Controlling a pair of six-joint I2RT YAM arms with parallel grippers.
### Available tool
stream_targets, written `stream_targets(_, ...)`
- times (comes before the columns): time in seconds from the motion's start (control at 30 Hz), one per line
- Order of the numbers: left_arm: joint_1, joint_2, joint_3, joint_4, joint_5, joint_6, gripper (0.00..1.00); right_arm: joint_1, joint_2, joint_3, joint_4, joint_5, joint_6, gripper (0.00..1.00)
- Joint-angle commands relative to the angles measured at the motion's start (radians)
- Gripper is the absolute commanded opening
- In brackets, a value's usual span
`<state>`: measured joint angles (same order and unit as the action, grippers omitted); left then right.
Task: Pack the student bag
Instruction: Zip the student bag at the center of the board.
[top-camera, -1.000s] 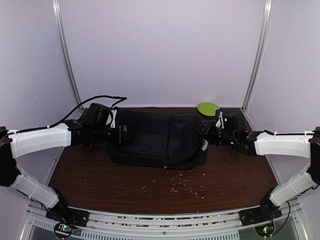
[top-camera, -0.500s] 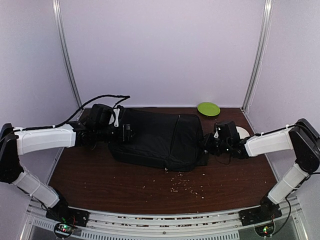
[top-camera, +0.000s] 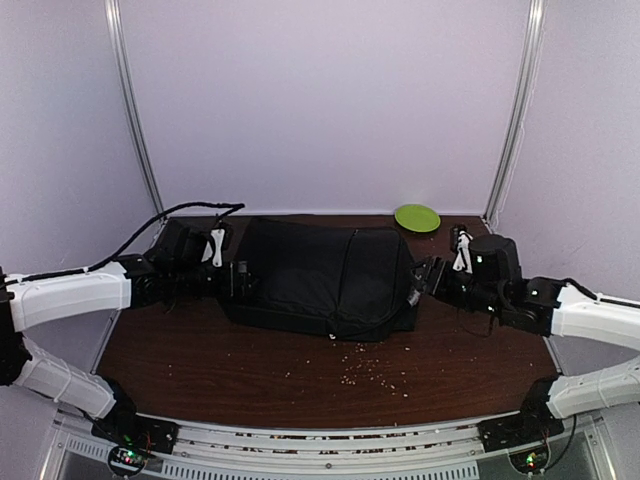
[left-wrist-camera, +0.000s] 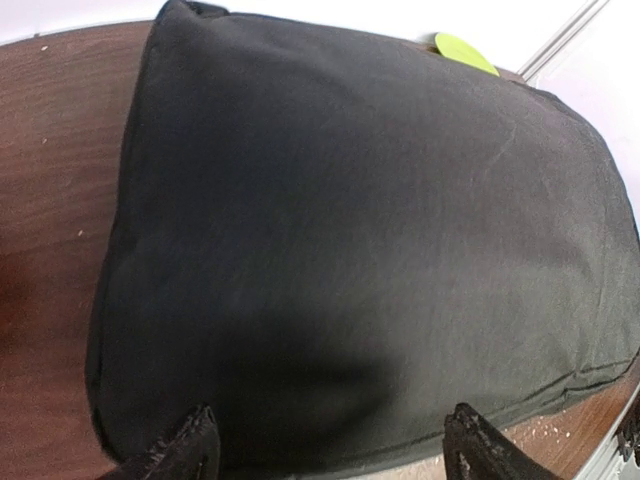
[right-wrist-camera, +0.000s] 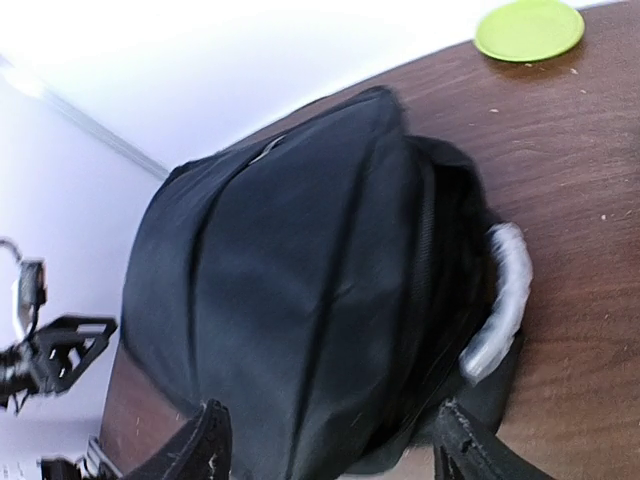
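The student bag (top-camera: 320, 280) is found lying flat on the brown table (top-camera: 190, 350), its long side running left to right. Its zipper lines run across the upper face.

The left gripper (top-camera: 237, 278) is held level at the bag's left end. In the left wrist view its two fingers (left-wrist-camera: 185, 450) are seen spread wide, with the black fabric filling the space beyond them. No fabric is seen pinched between them.

The right gripper (top-camera: 425, 278) is held at the bag's right end. Its fingers (right-wrist-camera: 205, 445) are likewise spread apart and nothing is clasped. Past them, the pale grey handle (right-wrist-camera: 497, 300) is seen curving along the bag's right end, just beside the open edge of the fabric.

A green plate (top-camera: 417, 217) is noted behind the bag's right end, apart from it. Pale crumbs (top-camera: 370, 370) are scattered on the table in front of the bag, towards its right half.
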<state>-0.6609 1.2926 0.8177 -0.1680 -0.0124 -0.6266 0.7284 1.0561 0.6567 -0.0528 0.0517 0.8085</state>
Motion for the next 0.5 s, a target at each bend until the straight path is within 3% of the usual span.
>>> stream_targets(0.0, -0.005, -0.102, -0.058, -0.024, -0.036, -0.027, 0.80, 0.171, -0.119, -0.074, -0.132, 0.214, -0.054, 0.68)
stream_targets(0.1, -0.009, -0.158, -0.097, -0.033, -0.058, -0.033, 0.81, 0.334, -0.169, -0.151, -0.063, 0.297, -0.049, 0.65)
stream_targets(0.2, -0.009, -0.177, -0.117, -0.039, -0.077, -0.040, 0.82, 0.484, -0.117, -0.208, 0.050, 0.390, -0.027, 0.62)
stream_targets(0.33, -0.009, -0.163, -0.124, -0.026, -0.065, -0.052, 0.82, 0.612, 0.081, -0.211, 0.237, 0.487, -0.043, 0.58)
stream_targets(0.47, -0.009, -0.163, -0.145, -0.007, -0.064, -0.063, 0.82, 0.651, 0.321, -0.098, 0.331, 0.529, -0.065, 0.56)
